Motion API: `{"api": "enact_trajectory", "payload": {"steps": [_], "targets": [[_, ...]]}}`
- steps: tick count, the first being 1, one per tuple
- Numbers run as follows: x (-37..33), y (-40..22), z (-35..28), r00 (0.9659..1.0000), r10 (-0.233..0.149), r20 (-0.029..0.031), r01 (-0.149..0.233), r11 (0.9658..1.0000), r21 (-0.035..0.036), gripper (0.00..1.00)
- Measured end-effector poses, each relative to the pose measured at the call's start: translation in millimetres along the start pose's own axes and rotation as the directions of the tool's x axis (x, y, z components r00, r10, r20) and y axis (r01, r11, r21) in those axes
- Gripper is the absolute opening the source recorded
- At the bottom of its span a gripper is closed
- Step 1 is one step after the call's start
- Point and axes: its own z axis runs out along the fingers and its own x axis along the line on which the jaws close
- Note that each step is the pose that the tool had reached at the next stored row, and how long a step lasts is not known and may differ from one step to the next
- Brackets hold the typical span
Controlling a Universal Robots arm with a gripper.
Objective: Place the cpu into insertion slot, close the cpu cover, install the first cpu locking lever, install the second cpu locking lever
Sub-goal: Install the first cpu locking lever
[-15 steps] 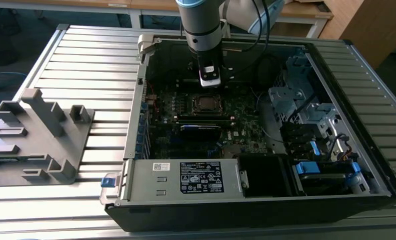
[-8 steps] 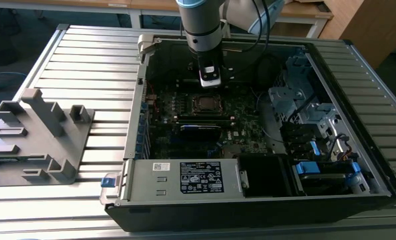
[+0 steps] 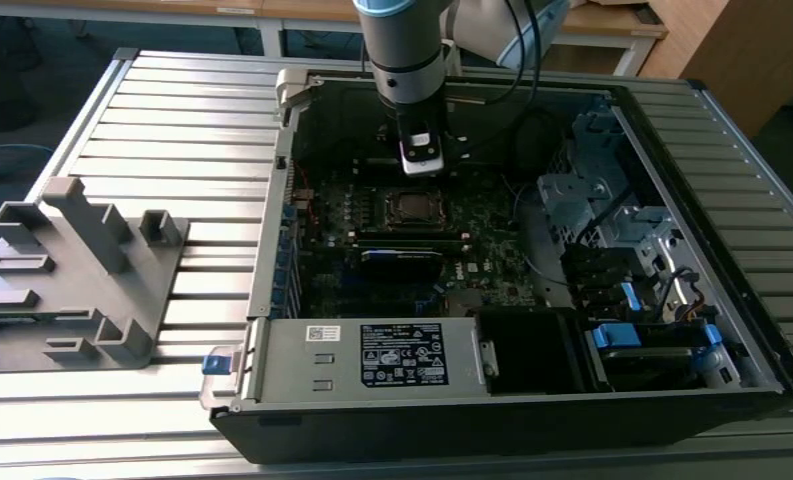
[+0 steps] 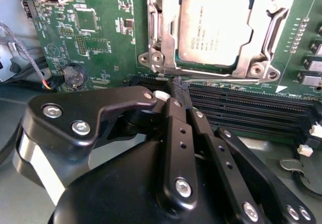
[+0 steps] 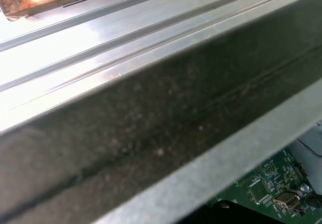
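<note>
Ribbed silver aluminium slatted tabletop point(image 3: 169, 110) catching bright light, pale wooden desks point(image 3: 303, 12) along the back, light wood cabinet panel point(image 3: 736, 50) at the exterior view's right, dark blue-grey floor point(image 3: 29, 60) behind, shadowed.

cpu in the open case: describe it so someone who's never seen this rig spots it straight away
Start with the open computer case on the slatted table, then its green circuit board. Near the board's middle, just ahead of the claw, sits a silvery metal frame, the cpu cover. The cpu is the flat square chip with a dull grey metal top showing through that frame's window, unlike the long black memory slots beside it.
</note>
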Motion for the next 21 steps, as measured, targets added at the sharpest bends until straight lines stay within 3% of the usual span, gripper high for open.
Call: {"api": "enact_trajectory", "payload": {"steps": [11, 21], "targets": [[0.0, -0.3, 1.4, 1.0000, -0.004, 0.0066, 0.004, 0.9999, 0.0124, 0.11], [-0.9, 0.0, 3.3, 1.0000, -0.004, 0.0066, 0.004, 0.9999, 0.0119, 0.11]]}}
